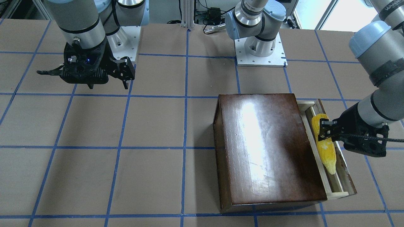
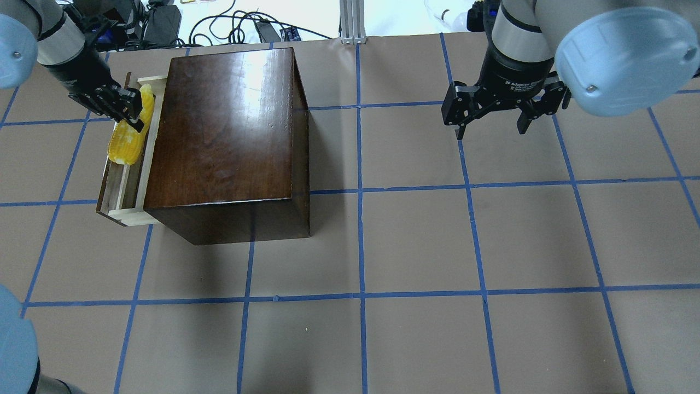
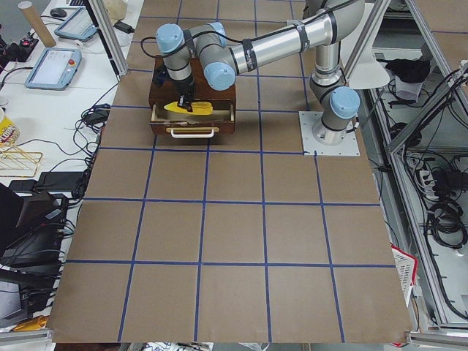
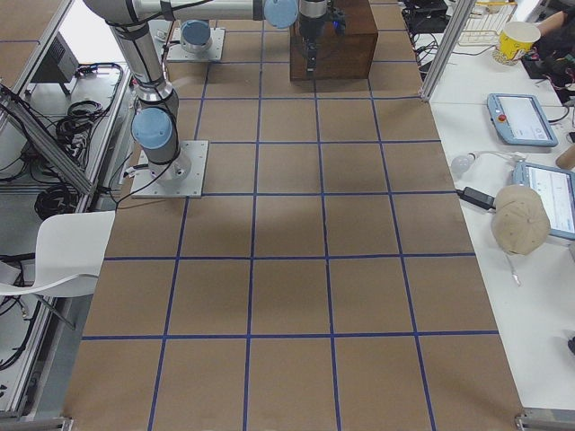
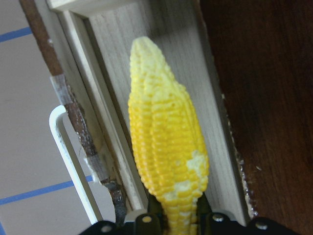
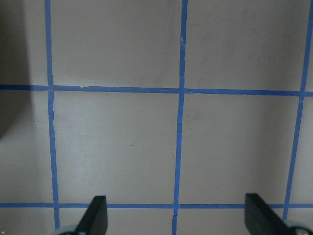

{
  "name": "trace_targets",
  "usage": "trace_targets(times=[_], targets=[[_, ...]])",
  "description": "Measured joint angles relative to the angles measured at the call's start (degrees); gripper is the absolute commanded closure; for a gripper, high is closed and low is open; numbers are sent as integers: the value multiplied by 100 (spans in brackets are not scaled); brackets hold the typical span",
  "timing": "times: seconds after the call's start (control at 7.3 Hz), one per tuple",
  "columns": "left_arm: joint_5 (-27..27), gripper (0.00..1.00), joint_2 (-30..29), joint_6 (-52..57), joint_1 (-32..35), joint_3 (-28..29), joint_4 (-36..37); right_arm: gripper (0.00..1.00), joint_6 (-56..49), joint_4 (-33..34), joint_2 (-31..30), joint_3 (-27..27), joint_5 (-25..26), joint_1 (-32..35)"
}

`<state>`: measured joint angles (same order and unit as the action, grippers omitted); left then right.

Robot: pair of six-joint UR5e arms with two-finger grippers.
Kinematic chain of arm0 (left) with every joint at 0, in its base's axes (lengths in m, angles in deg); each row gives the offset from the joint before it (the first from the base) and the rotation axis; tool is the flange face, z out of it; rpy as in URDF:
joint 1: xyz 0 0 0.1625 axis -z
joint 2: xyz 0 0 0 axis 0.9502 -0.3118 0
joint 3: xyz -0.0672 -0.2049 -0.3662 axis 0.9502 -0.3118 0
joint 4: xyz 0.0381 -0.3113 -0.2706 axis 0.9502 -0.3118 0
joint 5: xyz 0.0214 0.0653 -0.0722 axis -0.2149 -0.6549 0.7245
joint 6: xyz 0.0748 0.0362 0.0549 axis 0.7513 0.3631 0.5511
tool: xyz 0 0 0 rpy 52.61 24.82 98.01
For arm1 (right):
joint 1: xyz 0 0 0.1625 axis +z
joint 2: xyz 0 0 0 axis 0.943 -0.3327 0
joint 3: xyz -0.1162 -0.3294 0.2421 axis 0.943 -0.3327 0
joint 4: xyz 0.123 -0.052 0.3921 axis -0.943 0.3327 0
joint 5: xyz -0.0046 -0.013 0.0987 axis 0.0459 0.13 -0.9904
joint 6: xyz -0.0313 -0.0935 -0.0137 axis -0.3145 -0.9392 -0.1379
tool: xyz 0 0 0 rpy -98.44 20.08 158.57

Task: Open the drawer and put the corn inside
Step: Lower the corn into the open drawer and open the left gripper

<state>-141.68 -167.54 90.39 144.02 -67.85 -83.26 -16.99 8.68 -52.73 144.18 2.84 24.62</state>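
Observation:
The drawer (image 2: 117,192) stands pulled out of the dark-brown wooden box (image 2: 224,131) at the table's far left. My left gripper (image 2: 128,106) is shut on the thick end of the yellow corn (image 2: 126,145) and holds it lengthwise over the drawer's pale-wood tray (image 5: 112,58). In the left wrist view the corn (image 5: 166,137) points away from the gripper (image 5: 178,225), between the drawer's chipped front panel and the box (image 5: 264,98). I cannot tell whether the corn touches the drawer's bottom. My right gripper (image 2: 489,123) is open and empty, hanging above the bare table at the far right.
A white handle (image 5: 73,161) sits on the drawer's front panel. The table is brown board with a blue tape grid (image 6: 180,122). Both arm bases (image 1: 260,50) are bolted at the robot's edge. Cables lie beyond the far edge (image 2: 246,27).

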Motion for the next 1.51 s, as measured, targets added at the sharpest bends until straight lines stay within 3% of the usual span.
trace_targets(times=[0.14,1.51], targets=[[-4,19,0,-30,-2,-23,0,0,0,0,0,0,0,0],[-78,0,267,-236,34,178,-316,0,0,0,0,0,0,0]])
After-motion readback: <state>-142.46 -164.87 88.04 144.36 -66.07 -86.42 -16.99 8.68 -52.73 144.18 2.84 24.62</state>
